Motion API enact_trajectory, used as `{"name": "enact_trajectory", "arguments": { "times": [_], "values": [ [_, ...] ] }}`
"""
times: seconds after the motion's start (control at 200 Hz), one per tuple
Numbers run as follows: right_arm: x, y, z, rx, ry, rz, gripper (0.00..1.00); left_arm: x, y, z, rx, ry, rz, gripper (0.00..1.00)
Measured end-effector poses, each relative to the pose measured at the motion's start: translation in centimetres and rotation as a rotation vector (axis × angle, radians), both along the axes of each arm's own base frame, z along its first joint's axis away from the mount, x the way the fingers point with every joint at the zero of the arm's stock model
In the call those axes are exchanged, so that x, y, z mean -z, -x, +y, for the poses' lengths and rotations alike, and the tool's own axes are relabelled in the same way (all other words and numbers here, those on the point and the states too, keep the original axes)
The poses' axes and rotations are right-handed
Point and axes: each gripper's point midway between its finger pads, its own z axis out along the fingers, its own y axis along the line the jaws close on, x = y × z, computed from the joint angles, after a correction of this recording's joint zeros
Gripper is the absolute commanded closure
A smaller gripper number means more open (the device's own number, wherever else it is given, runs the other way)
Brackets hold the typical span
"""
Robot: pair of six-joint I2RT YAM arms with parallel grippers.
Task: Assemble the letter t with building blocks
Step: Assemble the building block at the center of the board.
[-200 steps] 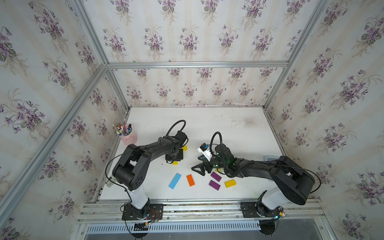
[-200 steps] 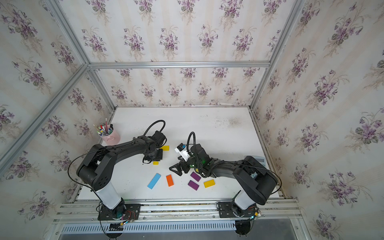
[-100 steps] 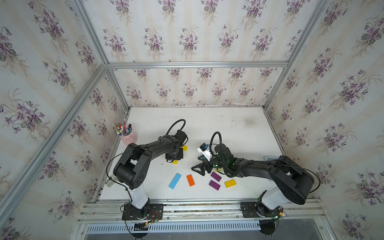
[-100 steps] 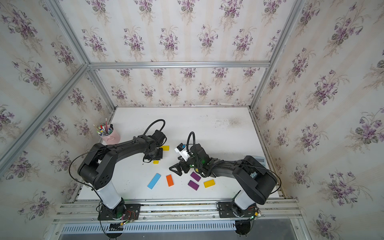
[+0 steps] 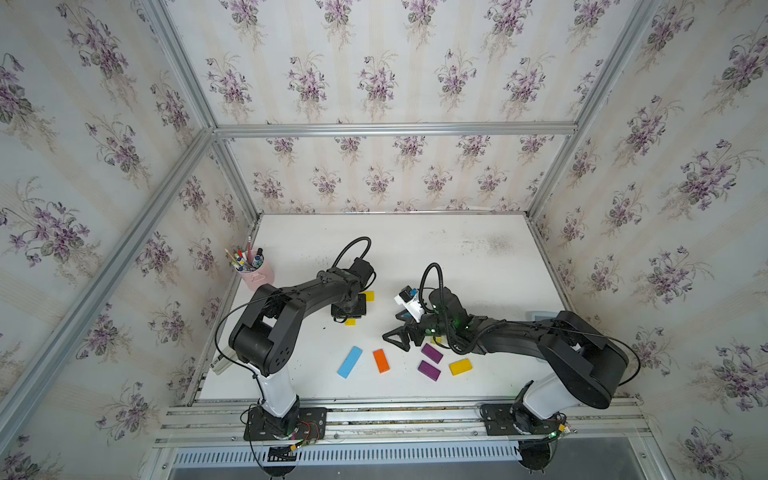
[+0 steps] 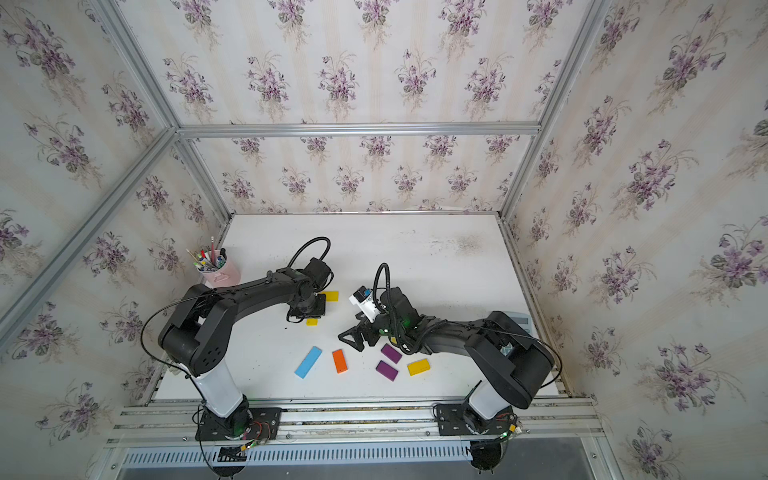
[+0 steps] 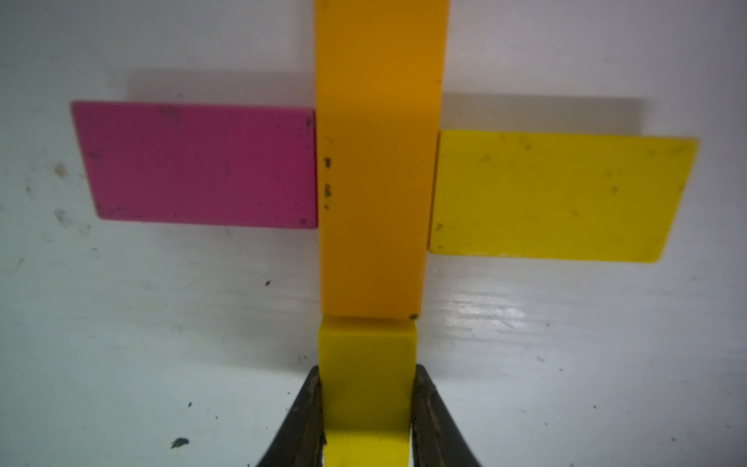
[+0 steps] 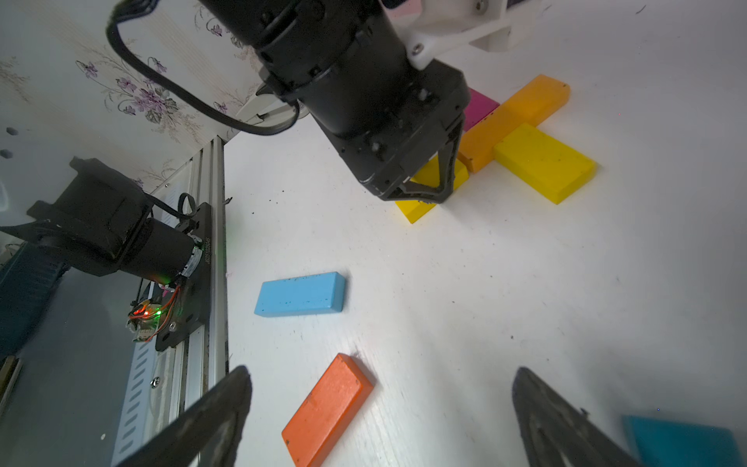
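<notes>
I can make out nine blocks clearly. Four form the letter t [image 8: 521, 117] on the counter [image 5: 457, 257] under my left hand [image 7: 367, 376]: one long amber block [image 7: 376, 161], one pink block [image 7: 198, 165] and one yellow block [image 7: 558, 194] touching its sides, and one short yellow block [image 7: 366, 347] butted to its end and clamped by that hand. Five lie loose near the front: one blue block [image 5: 350, 361], one orange block [image 5: 381, 360], two purple blocks [image 5: 432, 353] [image 5: 429, 370] and one loose yellow block [image 5: 460, 367]. My right hand [image 8: 382, 384] hangs wide open, holding nothing, near the orange block, and against a second ago my left hand and the short yellow block have shifted slightly toward the back.
</notes>
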Motion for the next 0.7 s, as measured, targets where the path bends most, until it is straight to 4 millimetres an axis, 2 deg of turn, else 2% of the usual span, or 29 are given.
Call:
{"name": "enact_trajectory", "arguments": {
  "times": [0.545,0.639,0.699],
  "values": [
    [0.04,-0.16,0.16,-0.002,0.002,-0.001,0.0,0.09,-0.05,0.07,0.002,0.006,0.017,0.76],
    [0.05,-0.16,0.16,-0.002,0.003,-0.001,0.0,0.07,-0.06,0.07,0.006,0.004,0.018,0.73],
    [0.04,-0.19,0.19,-0.002,0.002,-0.001,0.0,0.05,-0.16,0.08,0.008,0.003,0.016,0.66]
  ]
}}
